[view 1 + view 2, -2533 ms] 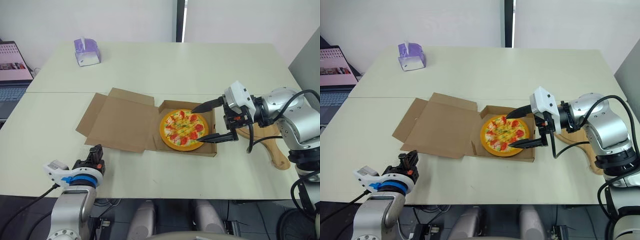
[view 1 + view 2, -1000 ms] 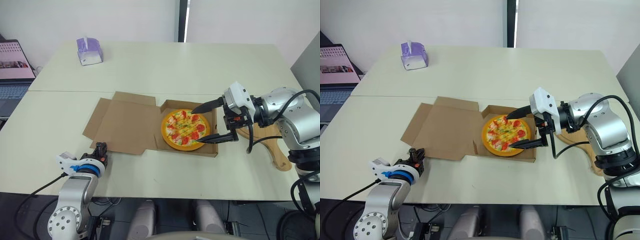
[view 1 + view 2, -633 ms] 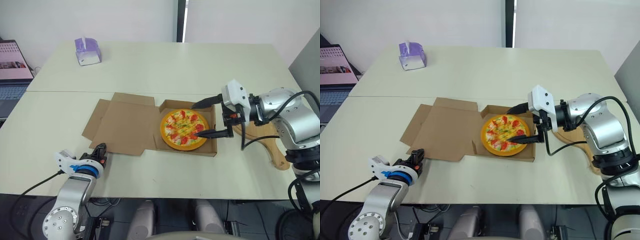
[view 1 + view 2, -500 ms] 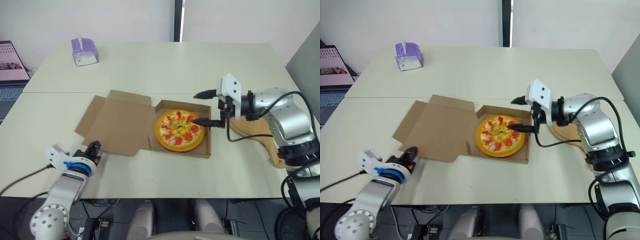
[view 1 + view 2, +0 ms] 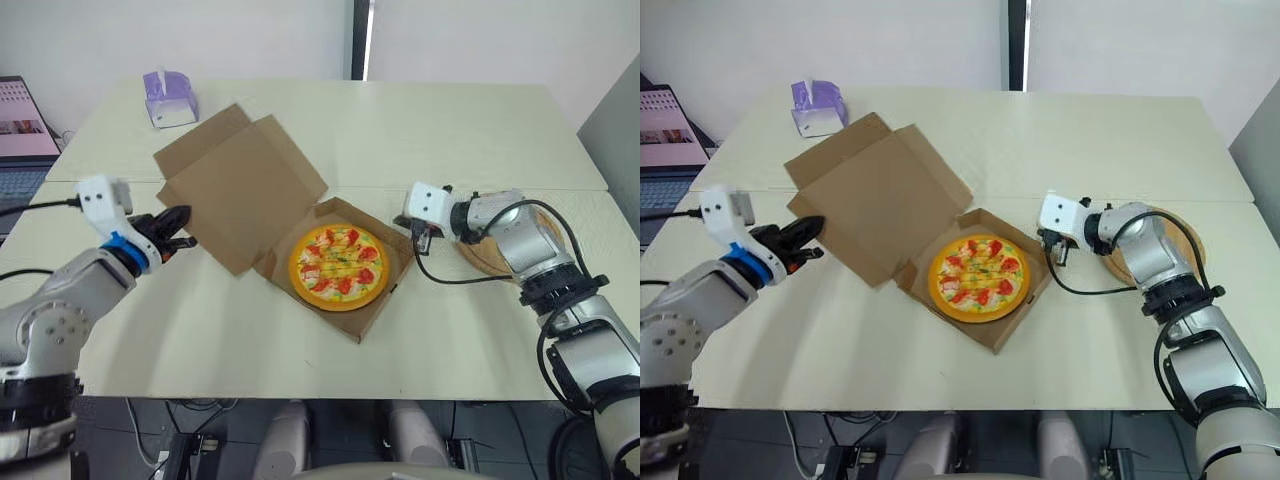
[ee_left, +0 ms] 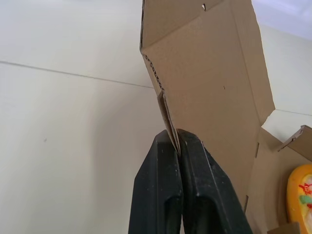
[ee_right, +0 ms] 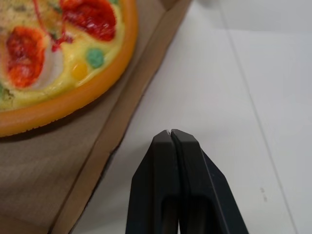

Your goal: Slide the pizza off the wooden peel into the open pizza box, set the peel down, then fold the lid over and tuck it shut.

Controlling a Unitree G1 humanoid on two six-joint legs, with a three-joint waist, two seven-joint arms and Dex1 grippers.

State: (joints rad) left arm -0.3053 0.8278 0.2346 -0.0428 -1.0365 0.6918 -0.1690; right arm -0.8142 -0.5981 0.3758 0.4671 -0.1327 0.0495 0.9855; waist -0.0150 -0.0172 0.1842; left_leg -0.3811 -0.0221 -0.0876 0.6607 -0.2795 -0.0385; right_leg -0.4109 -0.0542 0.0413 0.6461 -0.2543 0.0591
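Observation:
The pizza [image 5: 338,263] lies in the brown cardboard box [image 5: 388,292] at the middle of the table. The box lid [image 5: 240,185] stands raised and tilted on the left side. My left gripper [image 5: 185,228] is shut on the lid's left edge; the left wrist view has the cardboard flap [image 6: 165,114] pinched between the black fingers [image 6: 158,185]. My right gripper [image 5: 422,240] is shut with nothing in it, just off the box's right wall and low over the table, seen beside the box wall [image 7: 122,122] in the right wrist view. The wooden peel [image 5: 1188,235] lies on the table behind my right arm.
A purple tissue box [image 5: 169,98] stands at the table's far left. A laptop [image 5: 20,130] sits off the table's left edge. A seam [image 5: 350,185] crosses the table behind the box. A grey panel [image 5: 615,120] stands at the right.
The lid has risen from flat on the table to a raised tilt, with my left gripper up at its edge. My right gripper has shut and drawn back from over the pizza. The box has turned.

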